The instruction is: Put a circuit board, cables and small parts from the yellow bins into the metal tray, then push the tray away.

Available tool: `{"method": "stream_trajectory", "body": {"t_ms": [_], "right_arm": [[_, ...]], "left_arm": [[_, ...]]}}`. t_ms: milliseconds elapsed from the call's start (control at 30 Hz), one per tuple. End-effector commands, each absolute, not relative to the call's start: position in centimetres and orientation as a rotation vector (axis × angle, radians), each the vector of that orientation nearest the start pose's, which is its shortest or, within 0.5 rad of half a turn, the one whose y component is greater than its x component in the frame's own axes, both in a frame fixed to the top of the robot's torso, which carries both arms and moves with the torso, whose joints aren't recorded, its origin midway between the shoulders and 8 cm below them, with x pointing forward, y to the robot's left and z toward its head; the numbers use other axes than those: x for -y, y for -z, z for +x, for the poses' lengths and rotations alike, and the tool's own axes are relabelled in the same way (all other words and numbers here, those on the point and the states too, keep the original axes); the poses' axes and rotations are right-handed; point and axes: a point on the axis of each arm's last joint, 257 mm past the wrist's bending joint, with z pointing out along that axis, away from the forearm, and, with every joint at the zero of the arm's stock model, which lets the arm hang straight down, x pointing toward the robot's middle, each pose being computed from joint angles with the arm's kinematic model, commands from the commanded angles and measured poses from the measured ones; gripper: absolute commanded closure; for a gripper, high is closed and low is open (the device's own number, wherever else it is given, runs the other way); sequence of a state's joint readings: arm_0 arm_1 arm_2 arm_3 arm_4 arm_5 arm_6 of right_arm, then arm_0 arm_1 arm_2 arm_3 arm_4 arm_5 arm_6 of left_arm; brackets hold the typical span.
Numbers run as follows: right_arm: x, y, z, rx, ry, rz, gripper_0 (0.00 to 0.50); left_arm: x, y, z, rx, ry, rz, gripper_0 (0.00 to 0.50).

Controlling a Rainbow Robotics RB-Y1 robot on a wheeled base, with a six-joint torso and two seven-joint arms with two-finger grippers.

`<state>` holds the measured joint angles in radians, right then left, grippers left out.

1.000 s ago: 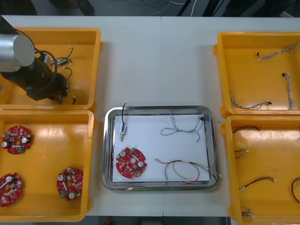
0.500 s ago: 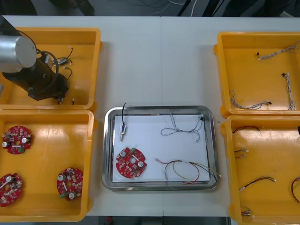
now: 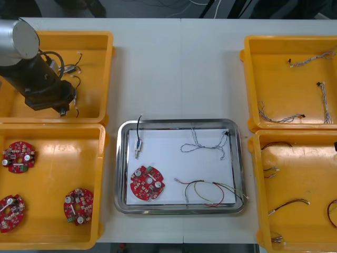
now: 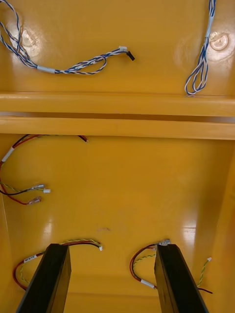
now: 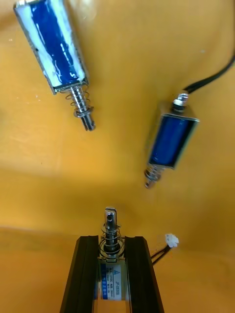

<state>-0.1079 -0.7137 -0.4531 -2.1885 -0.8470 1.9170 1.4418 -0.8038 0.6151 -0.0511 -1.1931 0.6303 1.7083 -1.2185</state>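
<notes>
Black fingers of the left gripper [image 5: 111, 240] clamp a small metal part [image 5: 110, 221] over the far left yellow bin [image 3: 97, 52]; the right gripper [image 4: 111, 247] has its fingers apart.

an electronics workshop or lab bench. yellow bins [image 3: 52, 158] of sorted circuit boards [image 3: 18, 156] and cables [image 3: 281, 119] flank a metal tray [image 3: 179, 122] on a light table [image 3: 179, 68].
</notes>
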Motion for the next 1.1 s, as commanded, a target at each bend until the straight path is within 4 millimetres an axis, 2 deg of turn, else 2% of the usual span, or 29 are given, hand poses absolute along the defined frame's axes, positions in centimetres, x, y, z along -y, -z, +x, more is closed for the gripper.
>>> {"method": "stream_trajectory", "body": {"t_ms": [33,333,467,633,767,967,1100], "right_arm": [[38.5,16.5,36.0,-2.645,-0.02,-0.013,0.0],[38.4,16.4,36.0,-2.642,-0.022,-0.01,0.0],[38.4,16.3,36.1,-2.64,-0.022,-0.007,0.0],[38.5,16.3,36.1,-2.639,-0.022,-0.003,0.0],[38.5,16.3,36.1,-2.639,-0.023,-0.001,0.0],[38.5,16.4,36.0,-2.64,-0.023,-0.001,0.0],[38.5,16.3,36.0,-2.64,-0.023,0.003,0.0]], "left_arm": [[-33.2,14.3,54.4,-2.772,0.036,-0.169,0.5],[-30.3,10.8,52.9,-2.769,0.019,-0.076,0.5],[-28.4,9.5,53.2,-2.72,0.04,-0.04,0.5],[-24.3,7.6,53.4,-2.642,0.108,-0.026,0.5],[-20.8,6.8,53.1,-2.602,0.181,-0.014,0.5],[-15.6,7.2,52.1,-2.585,0.23,0.009,0.5],[-12.9,7.9,51.3,-2.592,0.243,0.03,0.5]]}}
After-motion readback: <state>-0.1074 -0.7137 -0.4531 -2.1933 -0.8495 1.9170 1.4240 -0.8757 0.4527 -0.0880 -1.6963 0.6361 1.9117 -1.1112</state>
